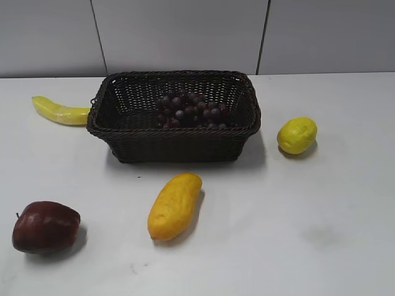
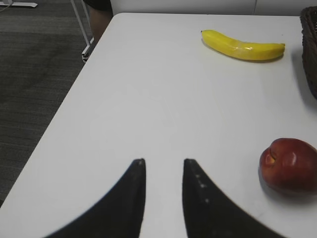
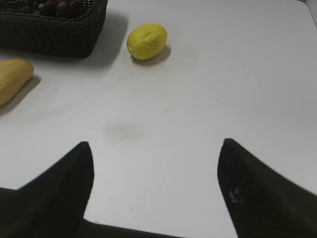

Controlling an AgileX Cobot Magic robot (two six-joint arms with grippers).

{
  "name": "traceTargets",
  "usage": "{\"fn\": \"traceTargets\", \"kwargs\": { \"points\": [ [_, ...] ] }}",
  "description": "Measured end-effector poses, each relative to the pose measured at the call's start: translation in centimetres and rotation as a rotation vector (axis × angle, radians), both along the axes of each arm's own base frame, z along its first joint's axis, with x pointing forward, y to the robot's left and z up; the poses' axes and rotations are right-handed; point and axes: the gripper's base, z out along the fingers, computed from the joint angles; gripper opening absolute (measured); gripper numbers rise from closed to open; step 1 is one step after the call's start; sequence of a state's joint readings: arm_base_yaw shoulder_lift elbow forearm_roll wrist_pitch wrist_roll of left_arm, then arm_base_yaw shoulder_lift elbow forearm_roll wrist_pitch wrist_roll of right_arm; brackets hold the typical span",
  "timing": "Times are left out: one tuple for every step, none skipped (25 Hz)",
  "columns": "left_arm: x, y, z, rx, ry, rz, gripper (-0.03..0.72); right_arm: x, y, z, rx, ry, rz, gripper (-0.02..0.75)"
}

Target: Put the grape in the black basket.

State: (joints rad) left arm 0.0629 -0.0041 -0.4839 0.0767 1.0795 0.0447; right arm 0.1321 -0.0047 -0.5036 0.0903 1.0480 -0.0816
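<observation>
From your exterior camera, the grape (image 1: 190, 111) lies inside the black basket (image 1: 174, 143), toward the right half of its floor, the bunch sitting below the braided rim. The basket stands at the back centre of the white table (image 1: 296, 222). A banana (image 1: 60, 111) lies just beside the basket's left end, a lemon (image 1: 297, 135) rests to the right of it and apart from it, a yellow mango (image 1: 174, 205) lies in front of the basket, and a dark red apple (image 1: 45, 226) sits at the front left. Neither arm shows in this view.

Your left wrist camera looks along the table's left edge. The left gripper (image 2: 163, 166) hangs over bare tabletop with its two dark fingers only a narrow gap apart, and nothing sits between them. The apple (image 2: 289, 164) lies to its right, the banana (image 2: 242, 45) farther off, and a sliver of the basket (image 2: 311, 49) shows at the right border.

Your right wrist camera shows the right gripper (image 3: 156, 148) spread wide above the table, empty, its fingers well apart. The lemon (image 3: 146, 41) sits ahead, the basket (image 3: 54, 30) stands at top left with the grape (image 3: 57, 7) just visible over its rim, and the mango's end (image 3: 12, 79) shows at the left.
</observation>
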Motion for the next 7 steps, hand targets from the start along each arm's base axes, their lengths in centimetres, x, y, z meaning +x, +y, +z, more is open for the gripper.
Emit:
{"fn": "traceTargets", "kwargs": {
  "points": [
    [0.0, 0.0, 0.0, 0.0, 0.0, 0.0, 0.229, 0.0, 0.0, 0.0, 0.0, 0.0, 0.0, 0.591],
    [0.0, 0.0, 0.0, 0.0, 0.0, 0.0, 0.229, 0.0, 0.0, 0.0, 0.0, 0.0, 0.0, 0.591],
    [0.0, 0.0, 0.0, 0.0, 0.0, 0.0, 0.229, 0.0, 0.0, 0.0, 0.0, 0.0, 0.0, 0.591],
    [0.0, 0.0, 0.0, 0.0, 0.0, 0.0, 0.229, 0.0, 0.0, 0.0, 0.0, 0.0, 0.0, 0.591],
    [0.0, 0.0, 0.0, 0.0, 0.0, 0.0, 0.229, 0.0, 0.0, 0.0, 0.0, 0.0, 0.0, 0.591],
    [0.0, 0.0, 0.0, 0.0, 0.0, 0.0, 0.229, 0.0, 0.0, 0.0, 0.0, 0.0, 0.0, 0.591],
    [0.0, 0.0, 0.0, 0.0, 0.0, 0.0, 0.229, 0.0, 0.0, 0.0, 0.0, 0.0, 0.0, 0.591]
  ]
}}
